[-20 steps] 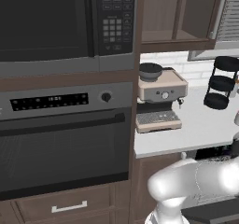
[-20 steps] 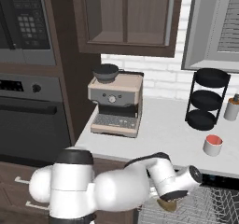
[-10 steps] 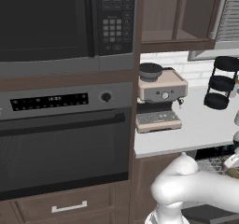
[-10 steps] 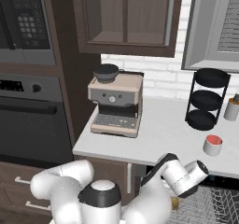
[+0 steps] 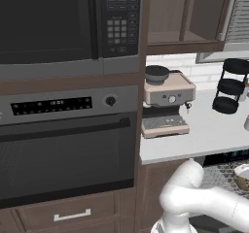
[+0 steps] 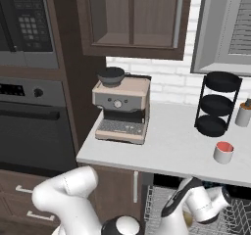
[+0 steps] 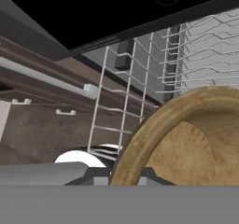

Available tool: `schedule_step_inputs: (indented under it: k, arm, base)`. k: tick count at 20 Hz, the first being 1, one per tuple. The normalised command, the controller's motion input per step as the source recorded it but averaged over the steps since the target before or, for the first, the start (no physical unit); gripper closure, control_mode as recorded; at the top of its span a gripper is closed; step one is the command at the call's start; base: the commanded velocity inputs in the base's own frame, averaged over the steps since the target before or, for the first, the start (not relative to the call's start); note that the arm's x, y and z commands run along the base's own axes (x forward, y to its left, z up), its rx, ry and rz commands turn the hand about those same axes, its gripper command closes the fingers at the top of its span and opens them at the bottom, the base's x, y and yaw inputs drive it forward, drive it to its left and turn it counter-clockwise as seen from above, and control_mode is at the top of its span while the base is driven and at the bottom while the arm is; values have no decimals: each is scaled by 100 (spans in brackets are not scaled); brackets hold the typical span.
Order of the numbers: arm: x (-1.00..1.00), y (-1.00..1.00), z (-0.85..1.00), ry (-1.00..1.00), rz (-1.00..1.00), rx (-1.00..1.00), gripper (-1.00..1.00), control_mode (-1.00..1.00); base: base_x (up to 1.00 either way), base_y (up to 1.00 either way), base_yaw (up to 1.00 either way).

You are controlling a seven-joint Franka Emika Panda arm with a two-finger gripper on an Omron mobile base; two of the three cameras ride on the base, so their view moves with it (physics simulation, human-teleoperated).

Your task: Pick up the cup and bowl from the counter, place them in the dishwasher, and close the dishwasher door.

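One bowl (image 7: pixel 186 143), tan rim and brown interior, pinched at its rim by the nearly closed fingers (image 7: pixel 116 176) and carried low over the dishwasher (image 6: pixel 162 199) wire rack, presumably for setting down. One pale cup (image 6: pixel 224 152), red inside, standing on the counter (image 6: pixel 166 148) near a black tiered stand (image 6: pixel 218 104). Espresso machine (image 6: pixel 121 110) further left. No legible writing.
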Motion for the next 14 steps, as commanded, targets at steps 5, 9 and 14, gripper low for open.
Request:
schedule_step_inputs:
  k: [5,9,14]
  arm:
    - [51,0,-21,-11,-24,0,100,-100]
    - [54,0,-41,-7,-20,0,100,-100]
    - [29,-9,-59,-4,-13,0,100,-100]
  base:
    - [0,0,0]
    - [0,0,0]
    - [0,0,0]
